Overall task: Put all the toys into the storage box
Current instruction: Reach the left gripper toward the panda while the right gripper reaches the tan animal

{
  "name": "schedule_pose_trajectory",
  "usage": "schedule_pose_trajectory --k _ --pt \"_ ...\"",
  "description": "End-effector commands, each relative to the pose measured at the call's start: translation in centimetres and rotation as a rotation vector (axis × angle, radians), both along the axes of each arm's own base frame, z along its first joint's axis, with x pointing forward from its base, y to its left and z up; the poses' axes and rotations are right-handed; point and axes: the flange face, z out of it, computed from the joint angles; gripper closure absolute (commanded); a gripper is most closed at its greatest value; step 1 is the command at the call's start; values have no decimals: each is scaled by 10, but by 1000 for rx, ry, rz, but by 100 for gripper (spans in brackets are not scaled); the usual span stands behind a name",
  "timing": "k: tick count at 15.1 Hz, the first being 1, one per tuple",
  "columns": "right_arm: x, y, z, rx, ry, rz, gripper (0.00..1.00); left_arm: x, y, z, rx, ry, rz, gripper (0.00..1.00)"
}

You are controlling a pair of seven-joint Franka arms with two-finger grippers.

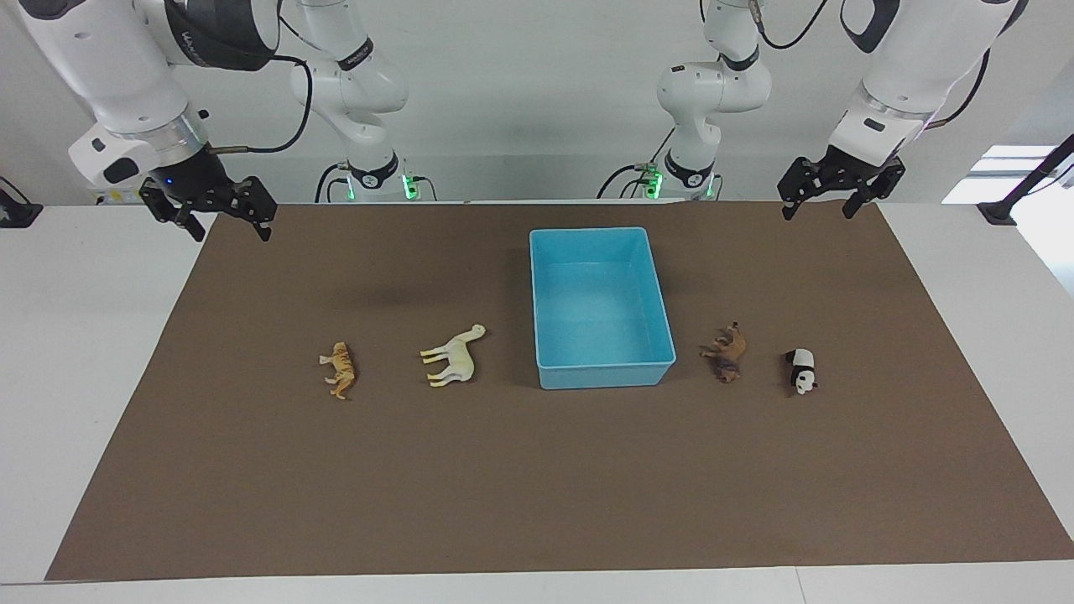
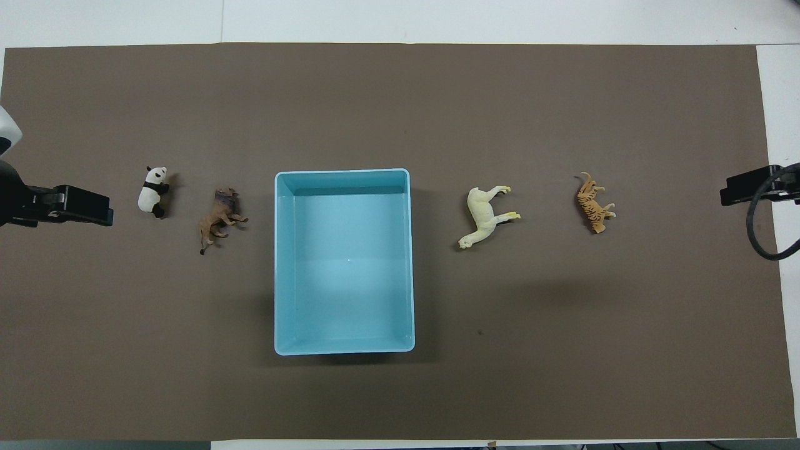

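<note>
In the overhead view both grippers are cut off: left gripper (image 2: 59, 206) at the frame's left edge, right gripper (image 2: 759, 187) at its right edge, finger gaps unreadable there
</note>
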Motion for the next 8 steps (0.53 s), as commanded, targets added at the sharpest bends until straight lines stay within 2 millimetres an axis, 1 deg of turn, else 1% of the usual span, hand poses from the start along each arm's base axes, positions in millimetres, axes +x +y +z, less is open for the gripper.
schedule_pose_trajectory --k 1,2,4,5,6,7,8 --pt "-7 -7 13 -3 -30 -19 0 -7 19 -7 0 0 41 0" --pt "-10 -6 19 -4 -40 -17 0 -13 23 -14 0 -17 49 0" --pt "-16 -3 19 1 -23 -11 0 -14 24 -36 -4 -112 49 0" --pt "-18 -4 19 1 -20 -4 0 -12 25 -55 -5 -138 49 0" --pt "-18 -1 17 2 -17 22 0 -7 24 -73 -7 -161 41 0" --pt "-20 0 12 2 -9 47 0 -1 24 -84 -10 -182 37 0" --pt "-27 8 4 3 1 64 0 8 29 -96 -11 -191 44 0"
